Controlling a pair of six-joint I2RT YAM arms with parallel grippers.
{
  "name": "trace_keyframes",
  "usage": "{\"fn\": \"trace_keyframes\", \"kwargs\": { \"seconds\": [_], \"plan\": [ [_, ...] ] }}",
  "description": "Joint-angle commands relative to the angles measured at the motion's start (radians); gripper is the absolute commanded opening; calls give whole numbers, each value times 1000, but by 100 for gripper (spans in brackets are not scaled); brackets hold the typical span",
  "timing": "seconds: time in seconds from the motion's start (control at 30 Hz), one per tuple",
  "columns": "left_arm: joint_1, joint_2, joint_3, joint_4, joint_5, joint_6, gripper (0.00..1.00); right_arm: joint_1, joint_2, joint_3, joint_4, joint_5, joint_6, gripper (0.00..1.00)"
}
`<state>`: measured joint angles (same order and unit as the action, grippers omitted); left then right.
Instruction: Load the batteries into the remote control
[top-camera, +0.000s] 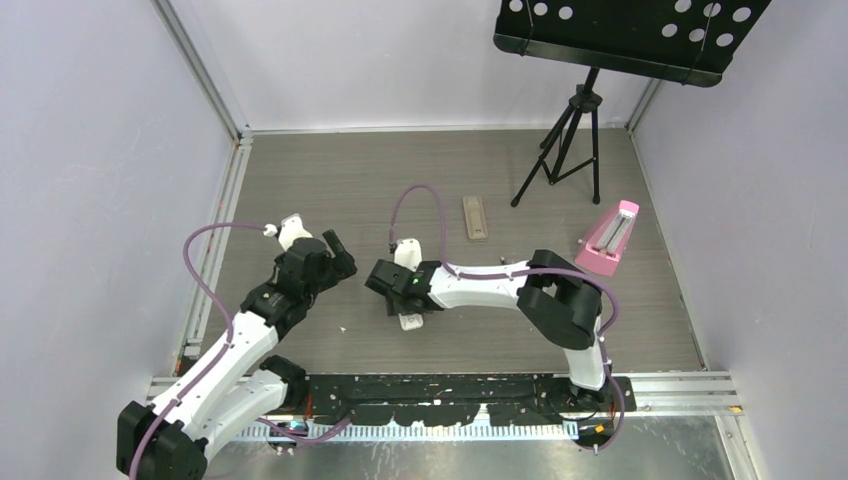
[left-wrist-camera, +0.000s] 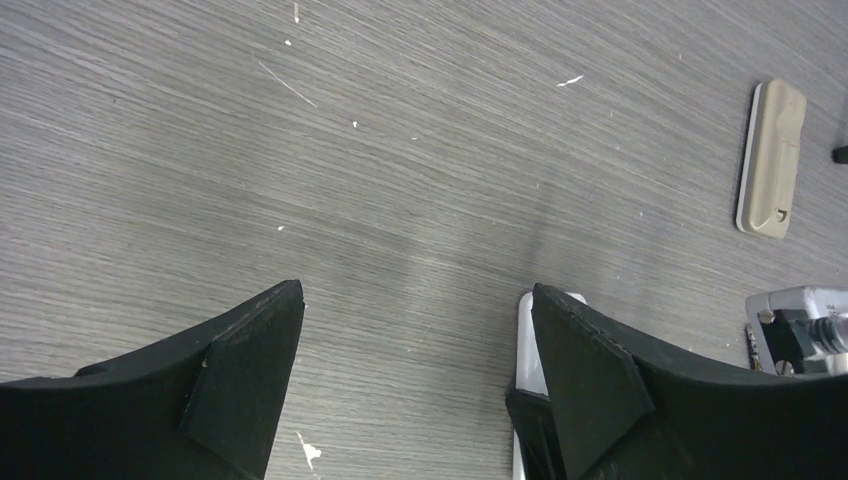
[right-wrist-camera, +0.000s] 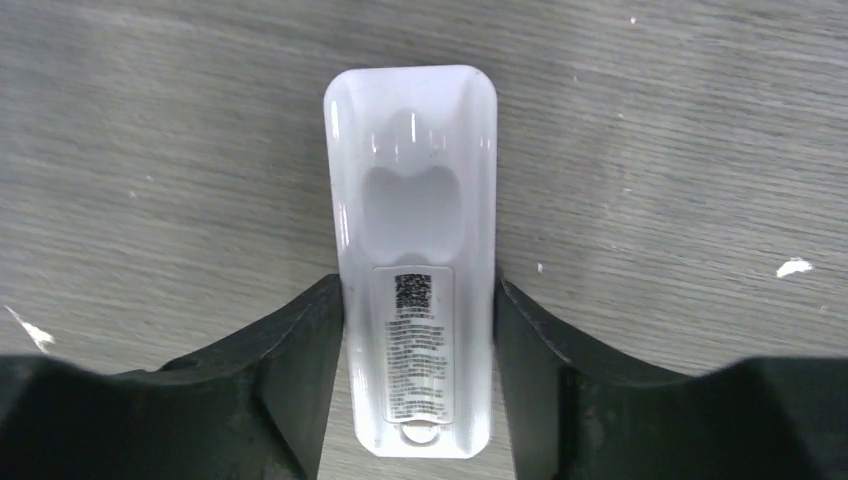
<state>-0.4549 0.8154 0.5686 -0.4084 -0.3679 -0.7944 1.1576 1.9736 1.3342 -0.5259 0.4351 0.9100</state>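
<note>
My left gripper (left-wrist-camera: 415, 300) hangs wide open over the table (left-wrist-camera: 300, 150), holding nothing. My right gripper (right-wrist-camera: 418, 288) is closing on both long sides of a white bar (right-wrist-camera: 415, 180) with a dark label, which lies flat. That bar is the remote control, face down. A tan bar lies farther back and to the right, well apart from both grippers. I can't pick out the batteries anywhere. I judge nothing is loaded: the batteries need seating.
</note>
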Motion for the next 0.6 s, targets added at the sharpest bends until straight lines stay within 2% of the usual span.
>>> {"fn": "trace_keyframes", "kwargs": {
  "seconds": [0.0, 0.13, 0.23, 0.4, 0.5, 0.57],
  "plan": [
    [7, 12, -2, 40, 50, 31, 86, 8, -71, -74, -9, -87, -214, 54],
    [7, 36, -3, 73, 111, 45, 85, 7, -152, -160, 12, -181, -441, 49],
    [8, 37, -40, 142, 142, 68, 84, 7, -218, -238, 51, -278, -583, 50],
    [9, 42, -79, 175, 171, 76, 84, -4, -235, -265, 53, -235, -643, 71],
    [9, 48, -97, 183, 204, 78, 84, -4, -198, -247, 50, -246, -657, 72],
    [9, 49, -100, 179, 231, 86, 84, -5, -170, -239, 48, -250, -671, 64]
  ]
}}
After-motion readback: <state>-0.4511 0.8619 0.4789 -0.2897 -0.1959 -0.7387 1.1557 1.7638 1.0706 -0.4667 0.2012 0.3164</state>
